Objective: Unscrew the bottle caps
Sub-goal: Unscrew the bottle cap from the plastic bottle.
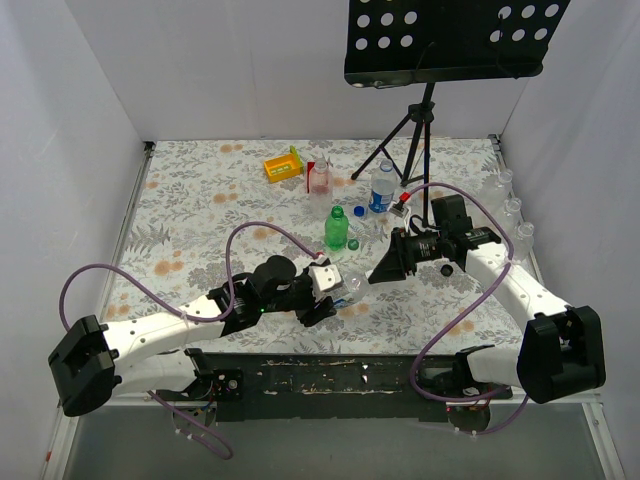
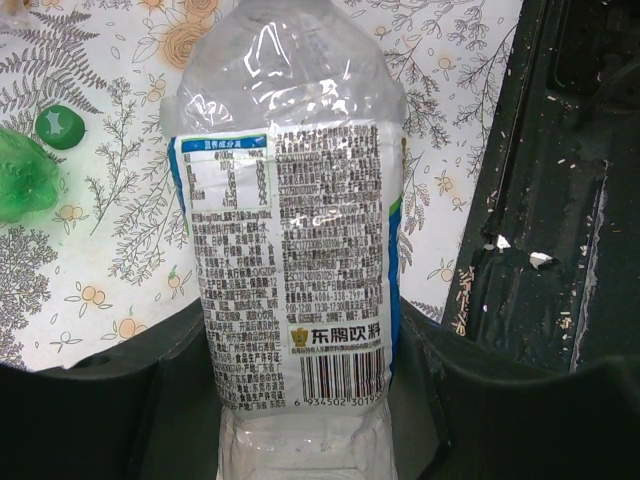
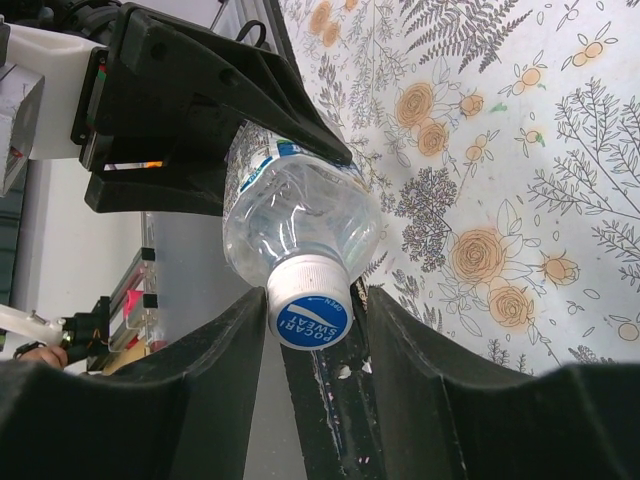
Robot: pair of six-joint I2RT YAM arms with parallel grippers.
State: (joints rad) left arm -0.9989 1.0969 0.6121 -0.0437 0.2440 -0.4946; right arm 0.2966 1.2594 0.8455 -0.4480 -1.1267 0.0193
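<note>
As it is seen from overhead, the table [image 1: 200, 220]: covered in a floral cloth and spread beneath both sets of fingers.
Music stand [image 1: 450, 40]: set well beyond the right fingers, at the far edge.
Left gripper [image 1: 335, 295]: closed on the held bottle [image 2: 290, 230], whose labelled body is clamped between the two fingers.
Right gripper [image 3: 315, 298]: faced end-on to the left one. Its fingers are placed either side of the white cap [image 3: 310, 318], but the cap is not yet pinched.
Held bottle: clear, with a printed label, kept clear of the cloth and roughly level. Its neck is pointed at the right fingers.
Green bottle [image 1: 337, 228]: stood upright just beyond both sets of fingers.
Pinkish bottle [image 1: 319, 178] and blue-labelled bottle [image 1: 382, 187]: stood farther beyond, well apart from both grippers.
White cap: blue-topped, seated on the held bottle's neck, between the right fingers.
Green cap [image 1: 354, 243]: laid loose on the cloth just beside the green bottle, near the right fingers.
</note>
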